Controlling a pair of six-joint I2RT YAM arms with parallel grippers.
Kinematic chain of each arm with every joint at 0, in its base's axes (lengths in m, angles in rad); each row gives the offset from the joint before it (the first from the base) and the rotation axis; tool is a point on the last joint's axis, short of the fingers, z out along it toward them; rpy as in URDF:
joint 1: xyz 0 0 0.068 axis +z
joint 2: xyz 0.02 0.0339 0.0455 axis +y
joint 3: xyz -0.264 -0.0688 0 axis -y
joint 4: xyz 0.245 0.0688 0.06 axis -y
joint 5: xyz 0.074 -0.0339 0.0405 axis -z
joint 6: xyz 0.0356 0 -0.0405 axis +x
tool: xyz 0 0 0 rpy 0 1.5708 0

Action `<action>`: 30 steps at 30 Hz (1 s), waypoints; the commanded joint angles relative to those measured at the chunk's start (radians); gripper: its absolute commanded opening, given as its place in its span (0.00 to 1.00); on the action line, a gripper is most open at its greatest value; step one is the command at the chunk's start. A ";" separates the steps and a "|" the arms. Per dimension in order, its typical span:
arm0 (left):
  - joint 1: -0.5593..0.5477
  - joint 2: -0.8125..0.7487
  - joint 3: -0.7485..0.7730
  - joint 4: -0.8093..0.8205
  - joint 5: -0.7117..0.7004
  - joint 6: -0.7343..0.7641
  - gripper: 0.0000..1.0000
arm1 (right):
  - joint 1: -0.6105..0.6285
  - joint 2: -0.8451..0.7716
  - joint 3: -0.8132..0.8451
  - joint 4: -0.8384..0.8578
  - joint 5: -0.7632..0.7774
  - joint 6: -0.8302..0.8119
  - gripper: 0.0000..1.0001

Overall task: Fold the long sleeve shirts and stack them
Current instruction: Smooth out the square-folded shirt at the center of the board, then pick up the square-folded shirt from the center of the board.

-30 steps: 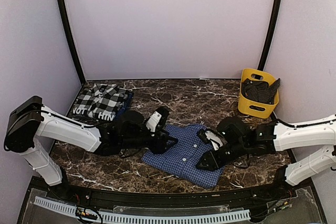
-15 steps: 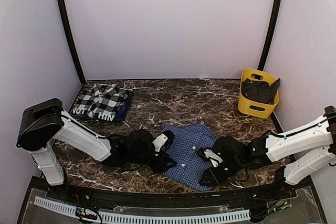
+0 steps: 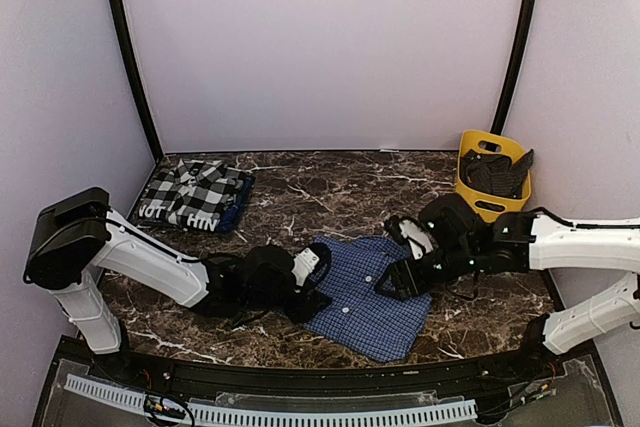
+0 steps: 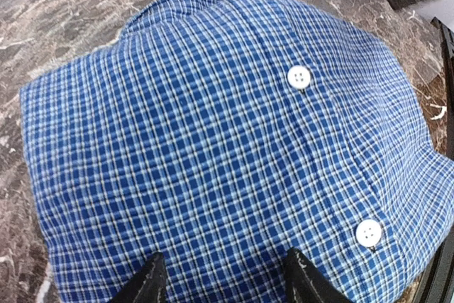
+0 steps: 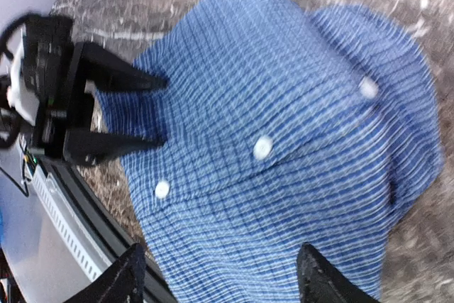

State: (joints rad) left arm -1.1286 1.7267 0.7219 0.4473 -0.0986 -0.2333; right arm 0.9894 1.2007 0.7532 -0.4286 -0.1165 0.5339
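- Top external view: blue shirt [image 3: 362, 292] folded at table [image 3: 330, 182] near edge, centre; plaid shirt [image 3: 195, 194] in far-left corner.
- Right gripper [image 3: 397, 280] just spread, shirt released, lifted clear.
- Left gripper [image 4: 223, 274] spread, tips over shirt's left edge.
- Fold judged complete; stacking remains.

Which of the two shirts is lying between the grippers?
The blue checked shirt with white buttons, between the left gripper and right gripper; the black-and-white plaid shirt lies folded at the far left.
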 commanded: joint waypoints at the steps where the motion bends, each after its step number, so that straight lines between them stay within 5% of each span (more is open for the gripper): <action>1: 0.003 -0.073 0.047 -0.005 -0.039 0.023 0.56 | -0.180 0.021 0.104 -0.031 -0.058 -0.131 0.75; 9: -0.004 -0.069 0.070 0.001 0.077 -0.040 0.56 | -0.437 0.313 0.286 -0.013 -0.248 -0.318 0.96; 19: -0.038 0.042 0.082 0.007 0.095 -0.044 0.56 | -0.530 0.588 0.425 -0.033 -0.485 -0.440 0.96; 30: -0.045 0.113 0.096 0.003 0.096 -0.029 0.56 | -0.576 0.687 0.417 0.020 -0.506 -0.443 0.95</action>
State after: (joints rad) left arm -1.1645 1.8240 0.8024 0.4564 -0.0154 -0.2718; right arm 0.4210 1.8744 1.1564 -0.4423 -0.5896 0.1085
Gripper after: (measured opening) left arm 0.558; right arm 0.949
